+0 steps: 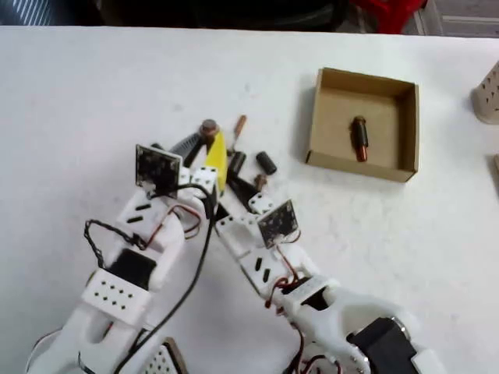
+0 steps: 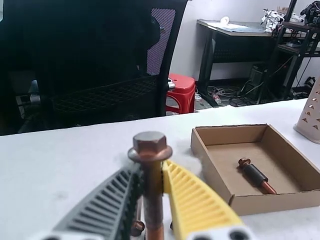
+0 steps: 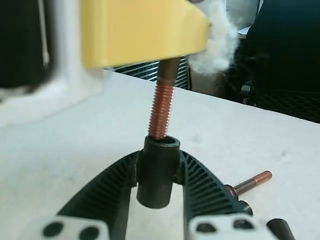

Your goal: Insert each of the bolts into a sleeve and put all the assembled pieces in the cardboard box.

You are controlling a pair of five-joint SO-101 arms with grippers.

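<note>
My left gripper [image 1: 209,148] is shut on a copper bolt [image 2: 151,170], held upright with its hex head up between the grey and yellow fingers. Its threaded end [image 3: 161,107] meets the mouth of a black sleeve [image 3: 157,172], on which my right gripper [image 3: 157,176] is shut; I cannot tell how far in it sits. In the high view the right gripper [image 1: 228,178] sits just under the yellow finger. Two loose bolts [image 1: 238,128] and two loose sleeves [image 1: 267,162] lie beside them. The cardboard box [image 1: 318,117] holds one assembled piece [image 1: 359,138].
A pinkish-beige perforated stand [image 1: 487,93] sits at the table's right edge, past the box. Bare white table stretches to the left and along the far side. Cables trail from both arms near the front edge. A black chair [image 2: 100,60] stands behind the table.
</note>
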